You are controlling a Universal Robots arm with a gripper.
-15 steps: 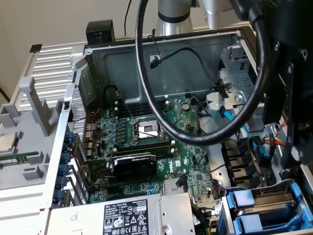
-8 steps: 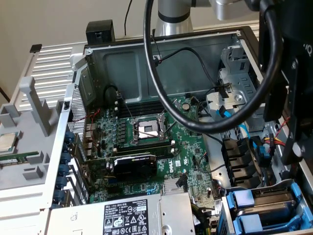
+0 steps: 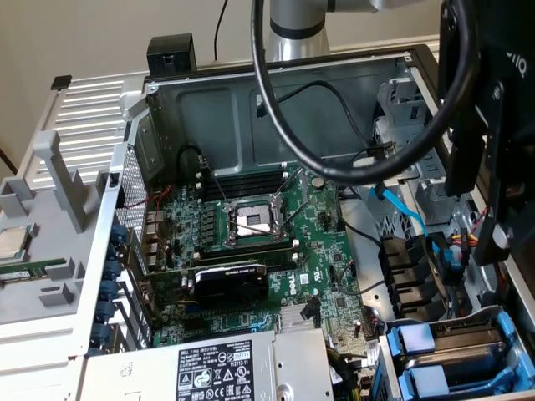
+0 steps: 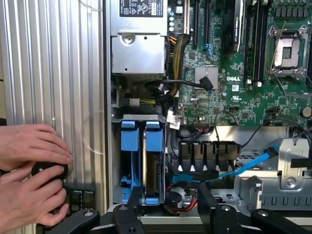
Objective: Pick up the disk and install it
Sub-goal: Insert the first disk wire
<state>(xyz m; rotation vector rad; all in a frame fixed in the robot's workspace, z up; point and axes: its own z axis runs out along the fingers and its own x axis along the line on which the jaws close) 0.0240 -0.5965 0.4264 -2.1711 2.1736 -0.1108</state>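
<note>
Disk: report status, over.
Gripper open, holding nothing. Disk in blue frame, standing in drive bay. Person's hands over ribbed panel, apart from bay.

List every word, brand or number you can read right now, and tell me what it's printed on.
"DELL": white letters on the green motherboard.
Power-supply label: black and white with rows of symbols, print too small to read.
Graphics card: badge on its edge too blurred to read.
White tag on the cable bundle: too small to read.
</note>
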